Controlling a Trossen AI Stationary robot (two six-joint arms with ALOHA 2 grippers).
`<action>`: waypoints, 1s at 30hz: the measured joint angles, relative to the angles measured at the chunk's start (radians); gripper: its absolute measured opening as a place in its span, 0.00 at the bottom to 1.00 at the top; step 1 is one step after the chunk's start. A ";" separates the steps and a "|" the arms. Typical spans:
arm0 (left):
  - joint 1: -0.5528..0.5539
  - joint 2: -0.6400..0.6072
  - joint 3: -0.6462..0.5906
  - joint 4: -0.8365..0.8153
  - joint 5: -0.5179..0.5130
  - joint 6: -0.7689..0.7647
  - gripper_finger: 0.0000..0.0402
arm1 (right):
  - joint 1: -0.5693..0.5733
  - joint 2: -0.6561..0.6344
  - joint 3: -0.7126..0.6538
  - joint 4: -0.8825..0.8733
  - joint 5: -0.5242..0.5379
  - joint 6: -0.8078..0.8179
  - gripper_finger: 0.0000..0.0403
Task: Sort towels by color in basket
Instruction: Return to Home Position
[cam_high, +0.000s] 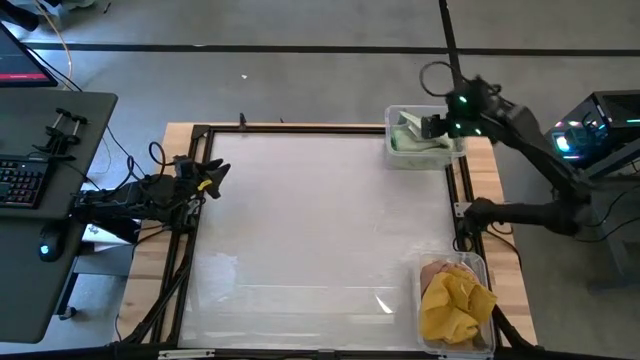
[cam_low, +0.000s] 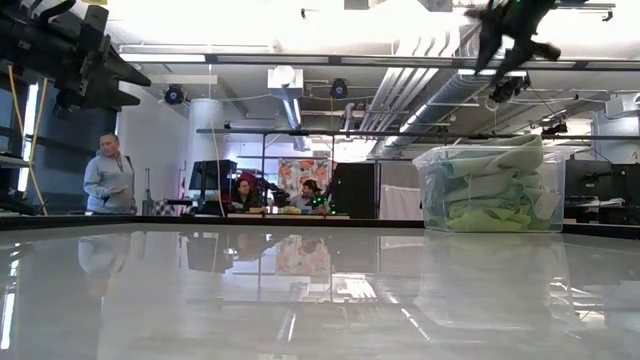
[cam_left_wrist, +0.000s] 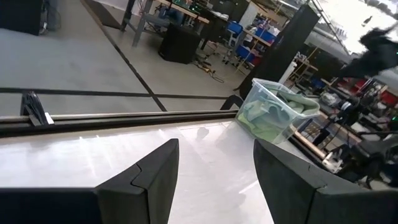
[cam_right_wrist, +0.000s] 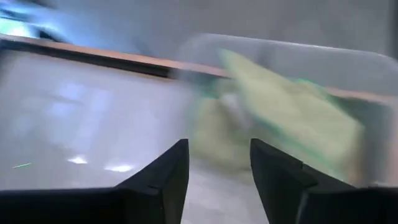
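Pale green and bright green towels (cam_high: 410, 137) fill a clear plastic bin (cam_high: 392, 155) at the table's far right corner; it also shows in the low view (cam_low: 487, 187) and the left wrist view (cam_left_wrist: 272, 112). Mustard yellow towels (cam_high: 455, 305) and a peach-orange one (cam_high: 436, 270) lie in a second clear bin (cam_high: 424, 330) at the near right corner. My right gripper (cam_high: 432, 127) hovers above the green bin, open and holding nothing (cam_right_wrist: 219, 162). My left gripper (cam_high: 214, 176) waits open at the table's left edge (cam_left_wrist: 214, 168). The dusty pink towels are out of view.
The white table top (cam_high: 310, 230) lies bare between the two bins. A dark metal frame (cam_high: 300, 127) runs along its edges. A desk with a keyboard (cam_high: 25, 180) stands left of the table. People (cam_low: 108, 175) are in the room beyond the far edge.
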 joint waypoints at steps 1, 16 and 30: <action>0.000 0.000 0.000 0.000 0.001 -0.012 0.49 | 0.038 -0.039 -0.010 0.025 -0.012 0.007 0.41; 0.000 0.000 0.000 0.005 0.132 -0.060 0.49 | 0.839 -0.535 -0.576 0.810 -0.046 0.193 0.41; 0.000 0.000 0.000 0.005 0.131 -0.068 0.49 | 1.004 -0.924 -0.937 0.921 -0.061 0.096 0.33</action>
